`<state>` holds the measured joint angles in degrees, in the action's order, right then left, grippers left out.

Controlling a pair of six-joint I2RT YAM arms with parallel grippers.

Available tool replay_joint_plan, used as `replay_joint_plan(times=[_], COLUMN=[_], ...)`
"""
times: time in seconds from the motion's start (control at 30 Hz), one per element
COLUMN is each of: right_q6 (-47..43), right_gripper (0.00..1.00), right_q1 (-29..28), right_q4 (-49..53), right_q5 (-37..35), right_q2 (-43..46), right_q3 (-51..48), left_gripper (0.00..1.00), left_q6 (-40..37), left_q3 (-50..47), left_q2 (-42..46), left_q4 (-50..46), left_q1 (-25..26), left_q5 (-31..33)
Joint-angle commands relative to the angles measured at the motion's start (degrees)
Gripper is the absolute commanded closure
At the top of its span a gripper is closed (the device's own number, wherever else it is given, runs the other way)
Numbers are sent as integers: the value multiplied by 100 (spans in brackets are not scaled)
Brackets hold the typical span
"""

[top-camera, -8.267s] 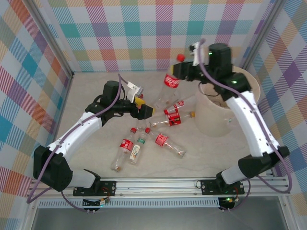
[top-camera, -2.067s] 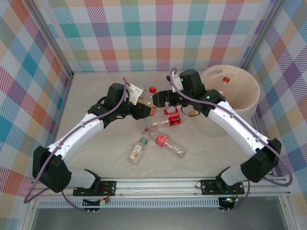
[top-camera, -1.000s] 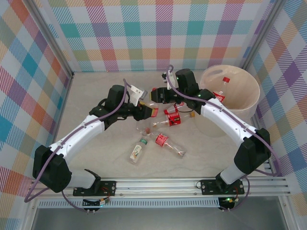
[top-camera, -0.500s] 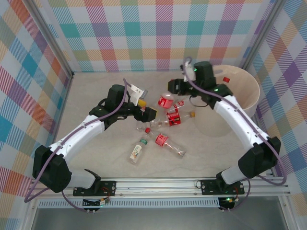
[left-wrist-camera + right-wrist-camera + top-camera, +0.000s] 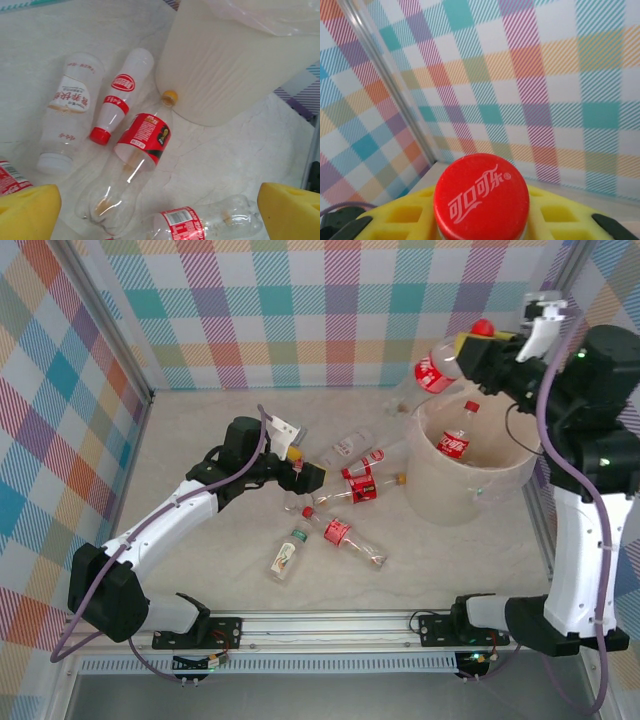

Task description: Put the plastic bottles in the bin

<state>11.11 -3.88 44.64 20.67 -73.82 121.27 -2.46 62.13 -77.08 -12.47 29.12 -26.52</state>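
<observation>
Swung up off the marbled table (image 5: pixel 420 560), the right claw (image 5: pixel 485 338) now clenches a clear red-capped bottle (image 5: pixel 432 371) over the far rim of the round translucent bin (image 5: pixel 440 490) by the plaid wall (image 5: pixel 300 310); left claw (image 5: pixel 305 465) gapes above crumpled bottles (image 5: pixel 338 532).

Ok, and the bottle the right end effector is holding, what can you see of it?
The held bottle is clear plastic with a red label and a red cap bearing white script. The right end effector grips it at the neck between yellow pads. It hangs tilted, base down-left, over the far-left rim of the bin, touching nothing else.
</observation>
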Motion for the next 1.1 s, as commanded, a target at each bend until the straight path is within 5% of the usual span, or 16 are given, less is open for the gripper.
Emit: replay_joint_plan(times=[0.0, 0.23, 0.37, 0.83, 1.07], right_q6=[-392, -239, -170, -257, -868], right_gripper=[66, 69, 70, 88, 92], right_q1=[481, 1901, 2180, 2036, 1168], right_q4=[753, 861, 782, 264, 467], right_q5=[-19, 420, 627, 372, -922], right_q2=[-206, -150, -270, -532, -685], right_q3=[373, 391, 105, -1471, -1871], left_gripper=[0, 0, 0, 0, 0], left_q6=[-175, -303, -330, -483, -541], left_q3=[102, 142, 150, 183, 177], left_q2=[-31, 26, -13, -106, -226], left_q4=[-185, -292, -483, -641, -684], left_q1=[41, 41, 45, 100, 120], left_q5=[382, 674, 681, 912, 986])
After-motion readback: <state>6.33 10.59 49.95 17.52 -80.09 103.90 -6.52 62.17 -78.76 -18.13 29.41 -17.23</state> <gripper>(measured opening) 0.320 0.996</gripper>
